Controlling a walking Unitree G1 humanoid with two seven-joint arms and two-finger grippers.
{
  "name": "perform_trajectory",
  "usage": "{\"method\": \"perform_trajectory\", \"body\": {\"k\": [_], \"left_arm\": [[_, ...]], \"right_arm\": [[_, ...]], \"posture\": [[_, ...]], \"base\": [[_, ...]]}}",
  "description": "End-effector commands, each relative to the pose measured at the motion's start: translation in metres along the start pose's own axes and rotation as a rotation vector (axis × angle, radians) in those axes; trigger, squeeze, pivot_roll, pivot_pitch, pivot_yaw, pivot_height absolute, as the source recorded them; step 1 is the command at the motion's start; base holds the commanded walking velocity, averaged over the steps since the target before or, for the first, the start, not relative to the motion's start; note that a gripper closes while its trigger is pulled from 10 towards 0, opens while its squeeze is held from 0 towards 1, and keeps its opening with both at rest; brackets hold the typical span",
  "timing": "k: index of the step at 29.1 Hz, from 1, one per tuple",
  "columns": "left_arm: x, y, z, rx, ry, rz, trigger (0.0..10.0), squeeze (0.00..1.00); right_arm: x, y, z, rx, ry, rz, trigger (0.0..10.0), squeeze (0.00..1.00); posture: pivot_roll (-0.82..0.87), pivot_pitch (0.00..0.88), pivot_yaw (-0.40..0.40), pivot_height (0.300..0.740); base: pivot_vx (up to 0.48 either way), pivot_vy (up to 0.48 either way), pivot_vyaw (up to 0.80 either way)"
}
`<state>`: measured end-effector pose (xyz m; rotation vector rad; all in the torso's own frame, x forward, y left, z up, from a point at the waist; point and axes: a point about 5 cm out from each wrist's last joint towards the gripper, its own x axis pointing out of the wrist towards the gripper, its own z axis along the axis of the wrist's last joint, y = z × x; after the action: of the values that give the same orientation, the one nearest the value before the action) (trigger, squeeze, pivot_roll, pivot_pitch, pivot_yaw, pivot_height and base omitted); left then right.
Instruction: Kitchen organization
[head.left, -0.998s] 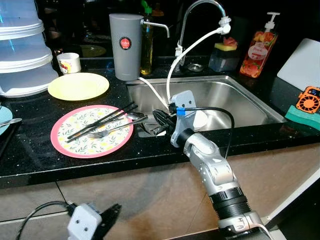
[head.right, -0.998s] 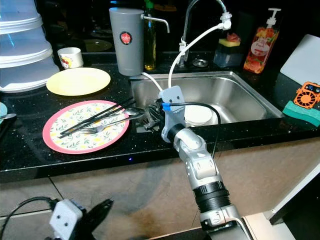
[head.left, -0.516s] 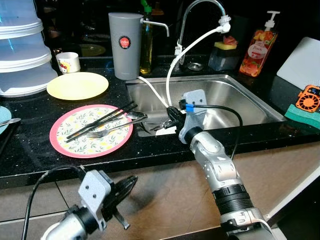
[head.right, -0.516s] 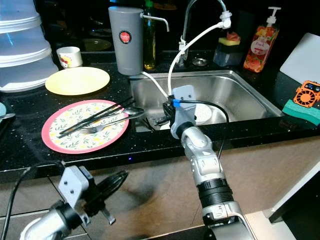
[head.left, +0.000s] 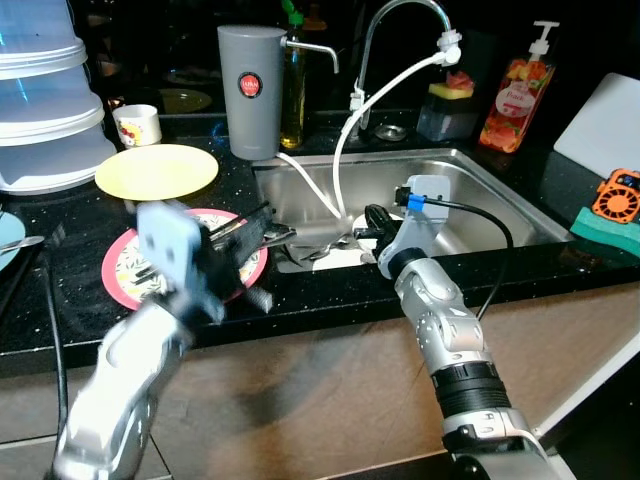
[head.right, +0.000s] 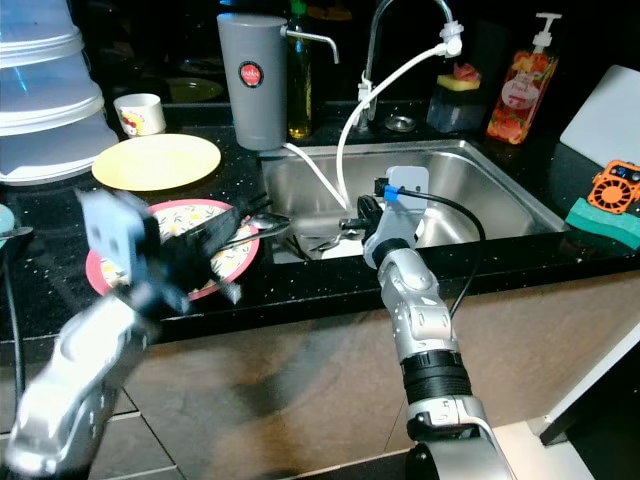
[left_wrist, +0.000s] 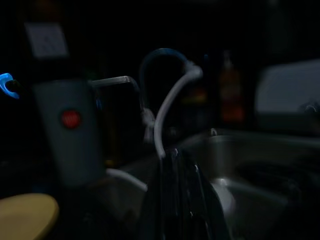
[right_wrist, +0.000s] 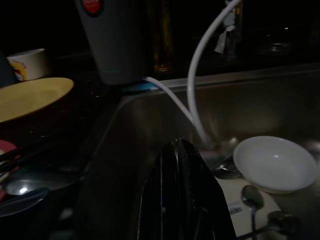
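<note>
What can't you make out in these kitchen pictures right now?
- Left gripper: motion-blurred in both eye views.
- Patterned plate: mostly covered by the left arm, so the cutlery on it is largely hidden.
- White bowl in the sink: the right gripper and its arm block it in the eye views.
- Left wrist view: dark and blurred, so small details are lost.

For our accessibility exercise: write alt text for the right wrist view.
The right gripper, fingers together, points into a steel sink toward a white bowl, loose spoons and a white hose.
</note>
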<state>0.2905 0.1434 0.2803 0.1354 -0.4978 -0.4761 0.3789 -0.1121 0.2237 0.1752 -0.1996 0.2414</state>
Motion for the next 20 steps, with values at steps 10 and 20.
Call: {"method": "perform_trajectory", "body": {"k": [10,20], "left_arm": [[0.010,0.073,-0.028,0.329,0.417,0.035,10.0,0.00],[0.014,0.086,-0.031,0.362,0.484,-0.114,10.0,0.00]], "right_arm": [[0.008,0.027,-0.003,-0.004,0.051,0.156,10.0,0.00],[0.008,0.033,-0.004,-0.007,0.060,0.177,10.0,0.00]], "posture": [[0.07,0.043,0.026,0.740],[0.09,0.060,0.059,0.740]], "base": [[0.000,0.000,0.00],[0.000,0.000,0.00]]}}
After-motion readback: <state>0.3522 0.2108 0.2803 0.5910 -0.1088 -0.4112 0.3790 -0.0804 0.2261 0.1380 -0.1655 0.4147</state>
